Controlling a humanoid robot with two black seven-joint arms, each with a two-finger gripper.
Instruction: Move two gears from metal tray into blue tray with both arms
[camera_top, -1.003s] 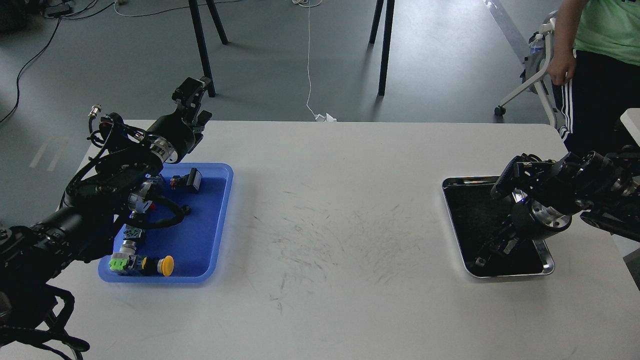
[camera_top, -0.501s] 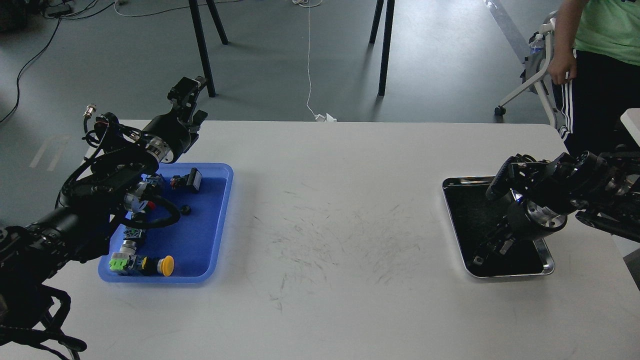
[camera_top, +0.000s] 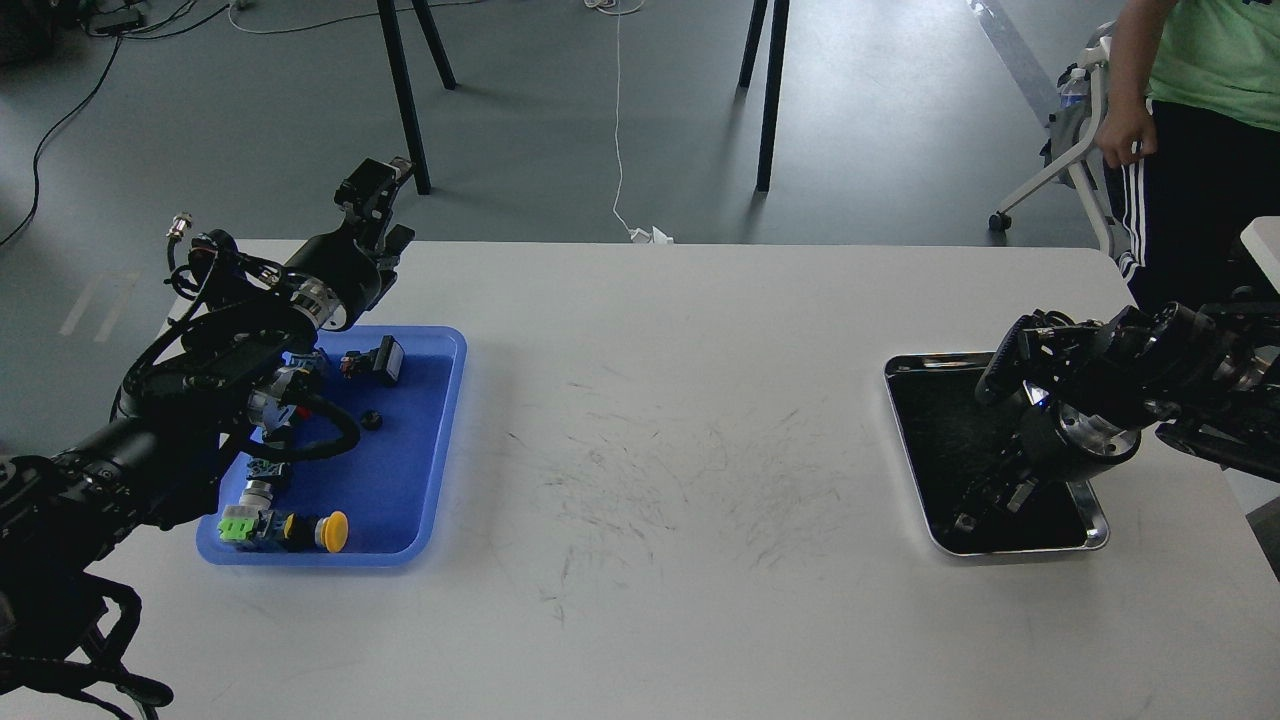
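The blue tray lies at the table's left. One small black gear rests on its floor, clear of my arm. My left gripper is raised above the tray's far edge and looks open and empty. The metal tray lies at the right. My right gripper reaches down into its near part. Its fingers are dark against the dark inside, so I cannot tell their state. No second gear can be made out there.
The blue tray also holds a black connector with a white label and a green and yellow push-button switch, with more parts under my left arm. A person stands beyond the table's far right corner.
My left arm has drawn slightly left, so the gear in the blue tray now lies clear of it. My right gripper has shifted only a little inside the metal tray.
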